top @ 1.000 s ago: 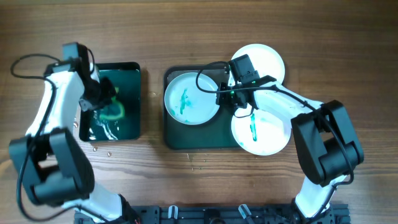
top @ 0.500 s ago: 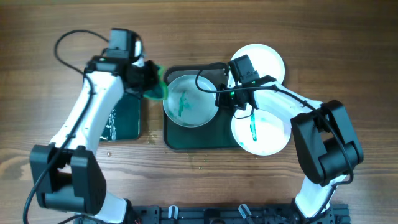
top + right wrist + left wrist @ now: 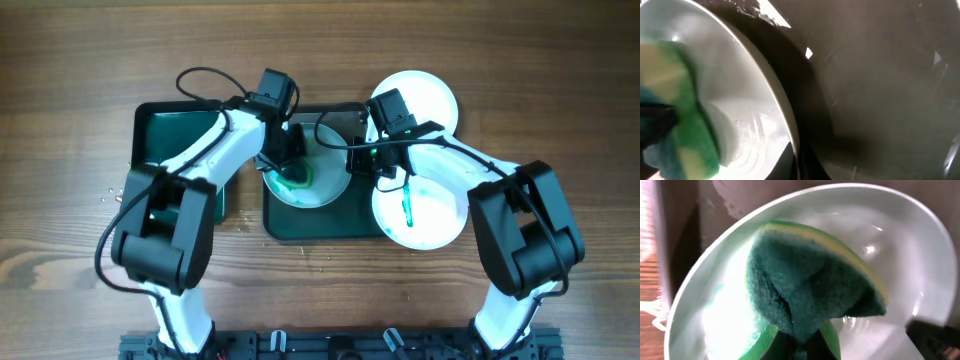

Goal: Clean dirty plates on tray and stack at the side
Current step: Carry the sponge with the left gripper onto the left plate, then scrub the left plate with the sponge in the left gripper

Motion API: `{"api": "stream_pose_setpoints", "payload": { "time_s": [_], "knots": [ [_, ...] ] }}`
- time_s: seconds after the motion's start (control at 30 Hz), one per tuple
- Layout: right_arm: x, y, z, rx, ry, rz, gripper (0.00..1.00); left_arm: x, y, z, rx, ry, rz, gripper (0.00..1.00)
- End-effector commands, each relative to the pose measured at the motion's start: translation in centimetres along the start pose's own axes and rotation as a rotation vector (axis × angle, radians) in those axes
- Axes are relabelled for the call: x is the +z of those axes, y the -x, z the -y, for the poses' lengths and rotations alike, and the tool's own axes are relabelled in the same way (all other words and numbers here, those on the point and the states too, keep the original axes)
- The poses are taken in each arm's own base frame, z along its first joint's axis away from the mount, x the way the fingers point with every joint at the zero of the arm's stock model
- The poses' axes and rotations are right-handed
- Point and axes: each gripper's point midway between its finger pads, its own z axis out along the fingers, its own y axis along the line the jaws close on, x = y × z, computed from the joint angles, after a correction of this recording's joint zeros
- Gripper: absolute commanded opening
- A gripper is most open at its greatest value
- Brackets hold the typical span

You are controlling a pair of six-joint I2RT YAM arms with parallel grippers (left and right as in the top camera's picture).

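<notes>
The left fingers (image 3: 288,158) have swung onto the plate (image 3: 327,180), clamped on a sponge (image 3: 810,290); the right fingers (image 3: 358,158) pinch its rim.

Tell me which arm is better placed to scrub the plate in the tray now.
Left. The left gripper presses the sponge on that plate, inside the tray. The right gripper only pinches the plate's rim, steadying it, and carries no sponge.

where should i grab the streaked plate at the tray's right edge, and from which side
Pinch the streaked plate by its rim at the lower-right edge, coming from the right. It lies flat, so only the rim offers a hold; the right arm crosses its top and the tray meets its left.
</notes>
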Motion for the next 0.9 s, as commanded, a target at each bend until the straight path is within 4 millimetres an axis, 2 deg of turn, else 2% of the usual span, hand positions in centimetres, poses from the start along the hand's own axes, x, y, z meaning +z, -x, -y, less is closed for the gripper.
{"api": "stream_pose_setpoints", "payload": {
  "time_s": [0.0, 0.17, 0.2, 0.27, 0.37, 0.47, 0.53, 0.63, 0.77, 0.87],
  "knots": [
    [0.4, -0.1, -0.2, 0.020, 0.019, -0.020, 0.04, 1.2, -0.3, -0.2, -0.043, 0.013, -0.031, 0.04],
    [0.4, -0.1, -0.2, 0.020, 0.019, -0.020, 0.04, 0.2, -2.9, 5.2, 0.175, -0.306, -0.163, 0.04],
    [0.4, -0.1, -0.2, 0.020, 0.018, -0.019, 0.04, -0.1, -3.3, 5.8, 0.205, -0.351, -0.178, 0.04],
    [0.4, -0.1, -0.2, 0.020, 0.018, -0.020, 0.04, -0.2, -3.3, 5.9, 0.217, -0.359, -0.178, 0.04],
    [0.4, -0.1, -0.2, 0.020, 0.018, -0.020, 0.04, 0.4, -2.2, 4.6, 0.213, -0.268, -0.124, 0.04],
    [0.4, -0.1, -0.2, 0.020, 0.018, -0.020, 0.04, 0.8, 0.1, 1.0, 0.100, -0.035, -0.016, 0.04],
    [0.4, -0.1, -0.2, 0.020, 0.018, -0.020, 0.04, 0.1, 1.2, -1.7, 0.028, 0.127, 0.051, 0.04],
    [0.4, -0.1, -0.2, 0.019, 0.018, -0.020, 0.04, -1.2, 1.5, -4.0, -0.036, 0.282, 0.086, 0.04],
    [0.4, 0.0, -0.2, 0.020, 0.018, -0.019, 0.04, -1.4, 0.4, -4.2, -0.020, 0.320, 0.055, 0.04],
    [0.4, -0.1, -0.2, 0.020, 0.018, -0.020, 0.04, -1.1, -0.4, -3.0, 0.010, 0.294, 0.031, 0.04]
  ]
}}
